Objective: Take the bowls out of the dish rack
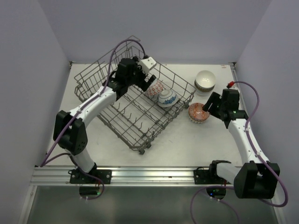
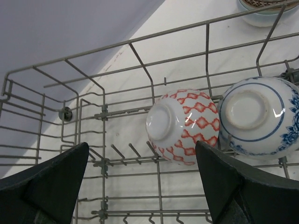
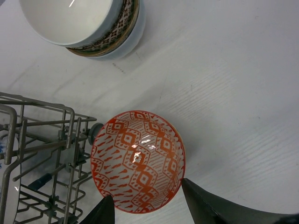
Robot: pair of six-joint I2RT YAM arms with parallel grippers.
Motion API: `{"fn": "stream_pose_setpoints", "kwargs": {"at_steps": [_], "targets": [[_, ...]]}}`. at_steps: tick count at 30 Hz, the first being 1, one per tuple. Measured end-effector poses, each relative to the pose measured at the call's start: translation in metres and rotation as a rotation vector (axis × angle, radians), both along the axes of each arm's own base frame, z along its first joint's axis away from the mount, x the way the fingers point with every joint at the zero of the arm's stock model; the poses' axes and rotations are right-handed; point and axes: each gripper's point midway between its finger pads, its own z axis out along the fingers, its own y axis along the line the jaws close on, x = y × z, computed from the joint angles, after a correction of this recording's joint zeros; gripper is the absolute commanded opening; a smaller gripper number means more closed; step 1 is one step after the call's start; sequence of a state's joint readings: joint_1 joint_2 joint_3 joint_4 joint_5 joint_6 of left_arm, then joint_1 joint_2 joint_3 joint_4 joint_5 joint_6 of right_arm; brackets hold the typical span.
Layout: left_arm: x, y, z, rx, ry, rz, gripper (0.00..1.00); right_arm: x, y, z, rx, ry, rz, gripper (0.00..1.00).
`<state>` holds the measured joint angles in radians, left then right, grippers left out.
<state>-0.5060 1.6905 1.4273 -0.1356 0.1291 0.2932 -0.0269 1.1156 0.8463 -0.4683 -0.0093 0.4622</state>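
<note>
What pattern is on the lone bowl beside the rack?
The bowl shows red-orange diamonds on white; clearest in right wrist view.

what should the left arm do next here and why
Probably ease the left gripper down and slightly right onto the red-patterned bowl in the dish rack. Its jaws stand open and empty above the rack. That bowl lies tipped with its foot facing the wrist camera, nearer the gap than the blue-patterned bowl beside it. Neither bowl is unloaded yet.

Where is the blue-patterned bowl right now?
In the top view, the blue-patterned bowl sits inside the dish rack near its right corner, beside the red-diamond bowl.
</note>
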Motion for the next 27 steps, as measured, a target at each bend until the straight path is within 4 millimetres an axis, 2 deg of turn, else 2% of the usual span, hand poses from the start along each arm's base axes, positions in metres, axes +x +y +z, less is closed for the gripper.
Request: {"fn": "stream_pose_setpoints", "kwargs": {"at_steps": [3, 9, 11, 17, 27], "targets": [[0.010, -0.005, -0.007, 0.082, -0.016, -0.043, 1.00, 0.002, 0.005, 0.002, 0.021, -0.014, 0.023, 0.65], [-0.001, -0.013, -0.064, 0.225, 0.070, -0.153, 1.00, 0.003, 0.013, 0.004, 0.049, -0.023, 0.054, 0.66], [-0.005, -0.017, -0.076, 0.251, 0.089, -0.188, 1.00, 0.004, 0.015, 0.005, 0.058, -0.025, 0.065, 0.66], [-0.008, -0.023, -0.089, 0.280, 0.085, -0.223, 1.00, 0.004, 0.016, 0.005, 0.060, -0.026, 0.070, 0.66], [0.003, -0.026, -0.101, 0.317, 0.040, -0.213, 1.00, 0.004, 0.018, -0.002, 0.070, -0.002, 0.080, 0.66]]}}
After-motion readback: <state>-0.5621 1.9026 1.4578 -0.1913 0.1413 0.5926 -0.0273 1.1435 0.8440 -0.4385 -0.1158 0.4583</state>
